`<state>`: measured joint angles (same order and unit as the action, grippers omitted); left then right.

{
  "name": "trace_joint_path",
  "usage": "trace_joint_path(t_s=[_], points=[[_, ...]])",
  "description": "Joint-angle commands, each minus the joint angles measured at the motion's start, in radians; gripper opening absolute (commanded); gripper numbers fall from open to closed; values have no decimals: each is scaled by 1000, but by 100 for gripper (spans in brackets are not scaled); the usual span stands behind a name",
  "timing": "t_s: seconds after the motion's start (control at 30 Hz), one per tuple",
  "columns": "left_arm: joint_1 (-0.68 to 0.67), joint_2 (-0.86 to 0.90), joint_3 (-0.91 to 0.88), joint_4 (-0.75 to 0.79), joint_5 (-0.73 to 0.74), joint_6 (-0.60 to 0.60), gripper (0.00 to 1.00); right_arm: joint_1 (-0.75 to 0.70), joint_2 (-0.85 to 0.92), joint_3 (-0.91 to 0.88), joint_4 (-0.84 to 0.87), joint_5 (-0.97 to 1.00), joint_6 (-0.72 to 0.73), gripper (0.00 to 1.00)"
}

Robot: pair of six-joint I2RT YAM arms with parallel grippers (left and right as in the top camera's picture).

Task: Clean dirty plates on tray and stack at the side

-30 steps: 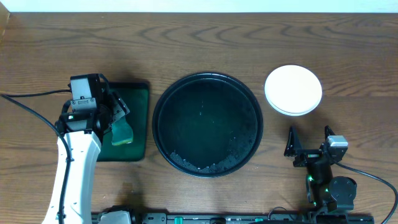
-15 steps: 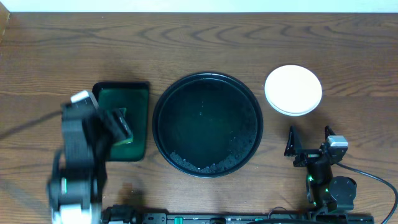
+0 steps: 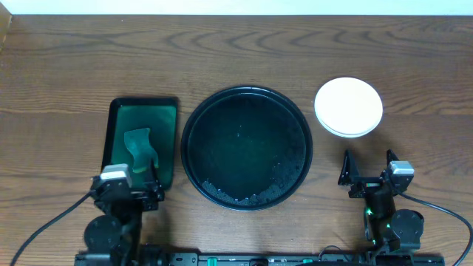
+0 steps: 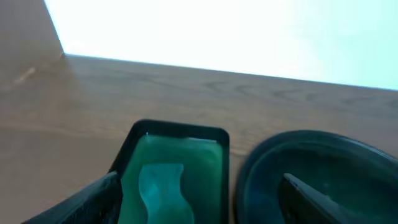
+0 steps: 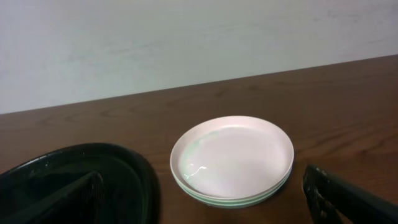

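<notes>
Stack of small round shallow plates [image 3: 349, 108], white one uppermost with pale turquoise rims showing beneath and a faint greenish streak towards its left side, standing on the brown wooden surface [image 3: 236, 52] to the right of the large round black raised-rim tray [image 3: 244, 133] and apart from it; the tray bears pale specks along its near rim. Small dark green rectangular tray [image 3: 168, 118] just left of the black tray, carrying a pale teal wavy-edged pad [image 3: 140, 148]. Left claw [image 4: 200, 186] and right claw [image 3: 367, 168]: both spread wide, gripping nothing, at the near edge of the surface.
</notes>
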<state>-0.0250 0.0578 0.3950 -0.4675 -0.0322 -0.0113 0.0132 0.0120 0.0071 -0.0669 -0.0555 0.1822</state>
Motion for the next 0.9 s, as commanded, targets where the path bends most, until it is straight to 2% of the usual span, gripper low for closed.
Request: trace_joint_path(t_s=[0.0,0.23,0.37,0.53,0.67,0.77,0.87], points=[[-6,-53,-105,97,-5,66,80,-10,-5,-2,-4,3,-3,99],[-6,-56,-311,454,-5,57,80,-10,-5,-2,-4,3,-3,99],[-7,-56,-393,607,-2,51,80,-10,-5,-2,-4,3,-3,99],[-7,-56,-391,606,22,26,80,-10,-5,-2,-4,3,-3,99],[-7,-56,-391,497,88,-54,80,-10,-5,-2,-4,3,-3,99],[-7,-56,-391,412,138,-54,80,-10,-5,-2,-4,3,-3,99],[-7,-56,-391,401,136,-44,80,-10,-5,-2,-4,3,-3,99]])
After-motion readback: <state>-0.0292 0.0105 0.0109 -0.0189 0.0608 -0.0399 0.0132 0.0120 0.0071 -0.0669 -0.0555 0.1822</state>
